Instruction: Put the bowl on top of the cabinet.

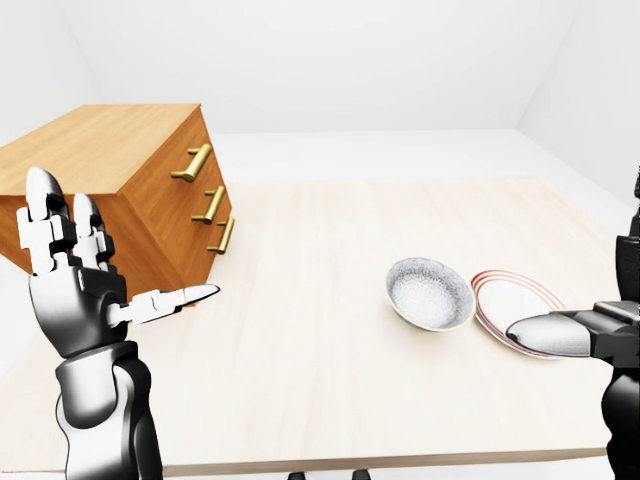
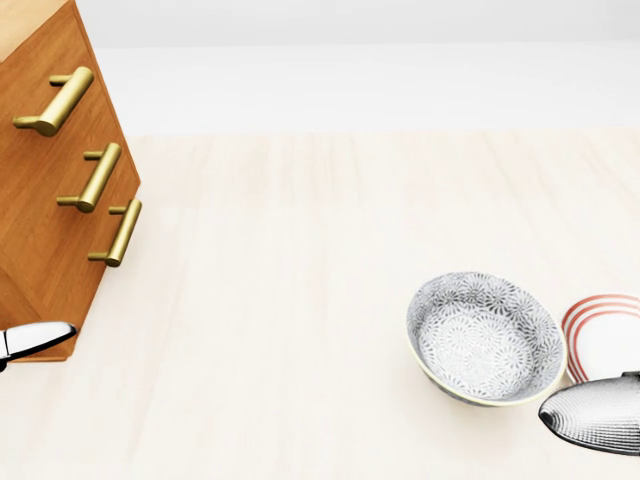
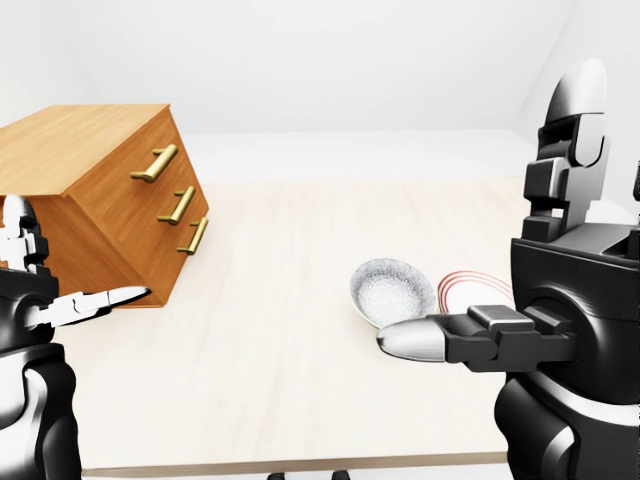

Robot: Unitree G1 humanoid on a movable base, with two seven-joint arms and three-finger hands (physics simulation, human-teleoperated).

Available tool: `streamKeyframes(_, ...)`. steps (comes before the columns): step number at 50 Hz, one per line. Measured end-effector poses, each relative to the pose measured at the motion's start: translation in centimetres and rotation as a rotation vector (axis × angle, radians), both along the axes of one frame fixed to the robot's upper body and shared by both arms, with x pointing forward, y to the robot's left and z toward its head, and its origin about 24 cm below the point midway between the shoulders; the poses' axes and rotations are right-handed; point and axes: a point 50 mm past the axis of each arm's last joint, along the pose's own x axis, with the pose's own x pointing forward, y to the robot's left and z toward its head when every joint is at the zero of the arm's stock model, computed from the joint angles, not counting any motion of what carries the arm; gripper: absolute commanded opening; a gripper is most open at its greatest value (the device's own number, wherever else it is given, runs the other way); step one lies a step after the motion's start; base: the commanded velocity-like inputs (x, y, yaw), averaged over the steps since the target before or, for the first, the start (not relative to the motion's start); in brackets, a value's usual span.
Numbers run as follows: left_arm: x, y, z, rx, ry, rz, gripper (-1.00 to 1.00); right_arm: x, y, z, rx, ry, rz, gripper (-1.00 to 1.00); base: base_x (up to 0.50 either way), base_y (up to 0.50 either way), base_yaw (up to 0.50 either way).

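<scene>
Patterned grey bowl (image 2: 486, 338) sits upright on the pale table (image 1: 300, 330), touching a red-rimmed plate (image 1: 522, 303). Well left stands the wooden cabinet (image 1: 110, 180). Left hand (image 1: 75, 285) and right hand (image 3: 560, 290) hover with fingers spread, empty.

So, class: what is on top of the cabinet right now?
Nothing shows on the cabinet top; its far-left part is cut off from view. The bowl sits on the table.

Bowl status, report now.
Both hands open, left hand and right hand empty. Bowl on table beside plate, untouched. Cabinet top bare, path unobstructed.
</scene>
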Motion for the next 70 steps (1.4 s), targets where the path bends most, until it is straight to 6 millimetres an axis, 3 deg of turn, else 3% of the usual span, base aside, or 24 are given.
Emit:
streamKeyframes(40,-0.07,0.06,0.15,0.001,-0.007,0.002,1.0,0.03,0.16,-0.18,-0.017,0.003,-0.004,1.0,0.04,0.5,0.0)
streamKeyframes(63,-0.08,0.05,0.1,0.001,-0.005,0.003,1.0,-0.12,-0.05,-0.13,-0.026,-0.018,-0.019,1.0,0.0,0.01,0.0)
streamKeyframes(70,-0.04,0.01,0.08,0.002,-0.003,0.003,1.0,-0.14,-0.39,0.69,-0.131,-0.088,-0.073,1.0,0.0,0.0,0.0)
